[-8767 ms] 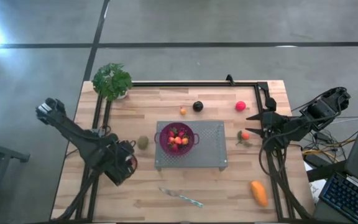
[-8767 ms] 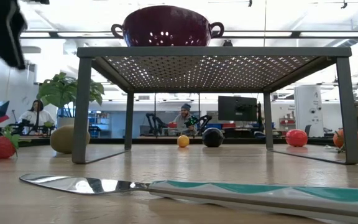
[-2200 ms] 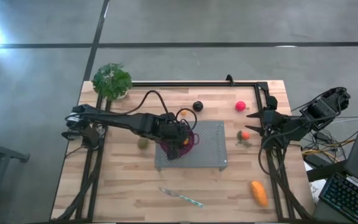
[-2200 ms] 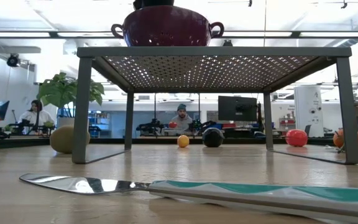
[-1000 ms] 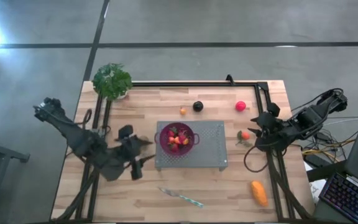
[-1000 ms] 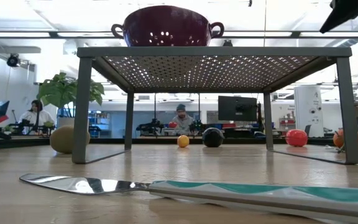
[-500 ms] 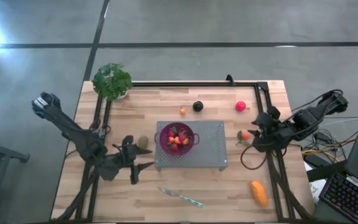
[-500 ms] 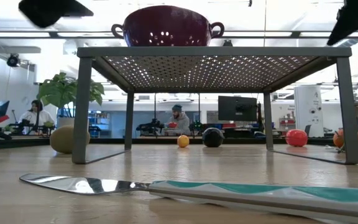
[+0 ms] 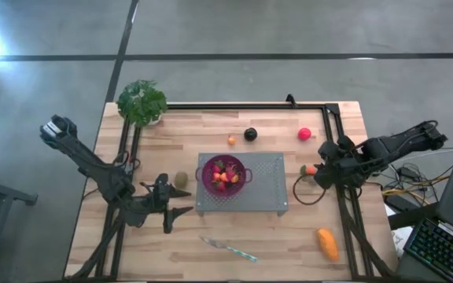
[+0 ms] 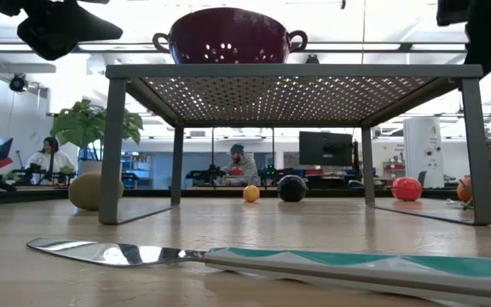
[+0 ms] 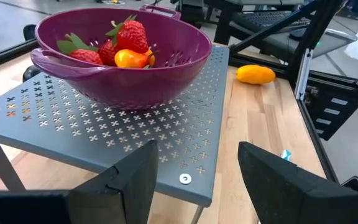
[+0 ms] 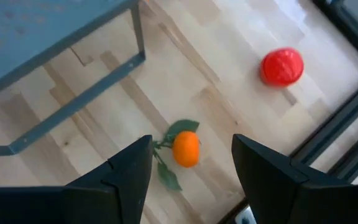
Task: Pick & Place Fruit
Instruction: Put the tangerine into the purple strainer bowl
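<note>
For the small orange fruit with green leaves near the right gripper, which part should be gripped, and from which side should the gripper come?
Grip the round orange body of the small orange fruit, coming from straight above. It lies alone on the bare table, and the open right gripper already hangs over it. Probably close the fingers across the sides without leaves; the leaves are thin and spread flat, so they give poor hold.

— What's sitting on the tabletop (image 9: 234,236)?

— A grey perforated rack (image 9: 262,189) in the middle, with a kiwi (image 9: 181,180) just off its left side. Behind it lie a small orange piece (image 9: 231,141), a dark plum (image 9: 250,134) and a pink-red ball (image 9: 304,134).

— And nearer the front?

— A slim knife (image 9: 228,249). An oblong orange fruit (image 9: 327,244) lies front right, a leafy orange piece (image 12: 186,149) at the right edge, a potted plant (image 9: 141,102) in the back-left corner.
</note>
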Tool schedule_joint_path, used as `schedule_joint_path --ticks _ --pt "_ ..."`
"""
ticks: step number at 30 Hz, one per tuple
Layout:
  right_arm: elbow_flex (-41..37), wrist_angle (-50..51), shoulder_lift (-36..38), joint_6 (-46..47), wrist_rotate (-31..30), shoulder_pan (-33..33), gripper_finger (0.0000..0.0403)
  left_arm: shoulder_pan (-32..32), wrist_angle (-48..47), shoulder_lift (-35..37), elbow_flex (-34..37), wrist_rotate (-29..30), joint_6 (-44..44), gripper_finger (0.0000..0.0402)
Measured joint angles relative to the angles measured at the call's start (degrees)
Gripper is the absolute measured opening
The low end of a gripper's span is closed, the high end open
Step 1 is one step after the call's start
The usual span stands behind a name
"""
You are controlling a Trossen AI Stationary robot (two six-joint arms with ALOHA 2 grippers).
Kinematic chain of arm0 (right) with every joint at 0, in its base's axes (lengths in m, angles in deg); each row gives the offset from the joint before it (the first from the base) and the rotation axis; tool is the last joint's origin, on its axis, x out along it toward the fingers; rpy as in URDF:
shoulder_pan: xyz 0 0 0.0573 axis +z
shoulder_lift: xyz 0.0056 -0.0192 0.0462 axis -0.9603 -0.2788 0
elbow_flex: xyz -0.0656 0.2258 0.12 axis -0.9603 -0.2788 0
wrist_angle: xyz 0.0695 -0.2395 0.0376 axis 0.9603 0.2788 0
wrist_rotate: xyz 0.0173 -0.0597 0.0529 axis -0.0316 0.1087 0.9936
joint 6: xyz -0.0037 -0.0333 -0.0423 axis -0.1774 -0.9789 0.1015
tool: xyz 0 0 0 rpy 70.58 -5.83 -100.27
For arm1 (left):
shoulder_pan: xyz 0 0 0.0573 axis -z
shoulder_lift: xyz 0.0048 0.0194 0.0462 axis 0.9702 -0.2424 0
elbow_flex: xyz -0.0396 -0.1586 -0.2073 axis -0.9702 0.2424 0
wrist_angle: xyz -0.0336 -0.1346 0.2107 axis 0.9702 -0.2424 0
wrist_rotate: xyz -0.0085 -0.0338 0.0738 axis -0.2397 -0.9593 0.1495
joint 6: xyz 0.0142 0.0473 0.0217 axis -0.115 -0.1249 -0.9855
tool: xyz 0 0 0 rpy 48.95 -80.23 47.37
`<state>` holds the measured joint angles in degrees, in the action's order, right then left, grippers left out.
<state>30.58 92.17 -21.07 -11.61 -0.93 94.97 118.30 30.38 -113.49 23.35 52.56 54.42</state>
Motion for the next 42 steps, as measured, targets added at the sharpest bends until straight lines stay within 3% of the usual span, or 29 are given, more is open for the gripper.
schedule_joint_path --ticks 11,20,31,42 --pt "-2.30 -3.47 -3.83 0.68 12.46 -13.92 0.0207 0.00 0.44 0.00 -0.04 -0.11 -0.20 0.0227" --pt "-4.62 -3.58 -7.74 -1.34 19.28 -26.05 0.0231 0.00 0.63 0.00 -0.04 -0.50 -0.11 0.0227" --pt "-6.28 -11.21 -11.20 2.72 22.38 -28.42 0.0249 0.00 0.59 0.00 0.04 -0.48 -0.50 0.0227" --pt "-10.17 -12.23 -14.31 6.52 23.42 -33.44 0.0226 0.04 0.31 -0.07 0.09 -0.48 -0.50 0.0227"
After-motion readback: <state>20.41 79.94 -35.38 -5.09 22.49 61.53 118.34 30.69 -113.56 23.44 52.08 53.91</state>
